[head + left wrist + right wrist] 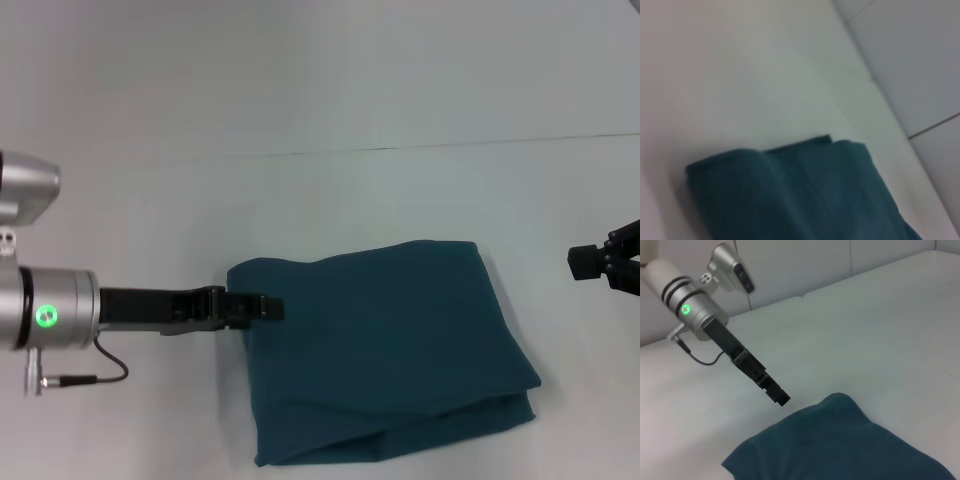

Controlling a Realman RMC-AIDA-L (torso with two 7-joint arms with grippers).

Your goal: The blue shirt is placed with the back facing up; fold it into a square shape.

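The blue shirt [385, 350] lies folded into a rough rectangle on the white table, with layered edges showing along its near side. It also shows in the left wrist view [790, 195] and the right wrist view [840, 445]. My left gripper [268, 308] reaches in from the left and hovers just over the shirt's left edge. In the right wrist view this gripper [781, 398] hangs above the fabric, partly open, with no cloth between its fingers. My right gripper [590, 262] stays at the far right, well away from the shirt.
The white table [320, 200] stretches around the shirt, with a thin seam line [430, 146] crossing it behind. A cable [105, 372] loops under my left wrist. A tiled wall [805, 265] rises beyond the table.
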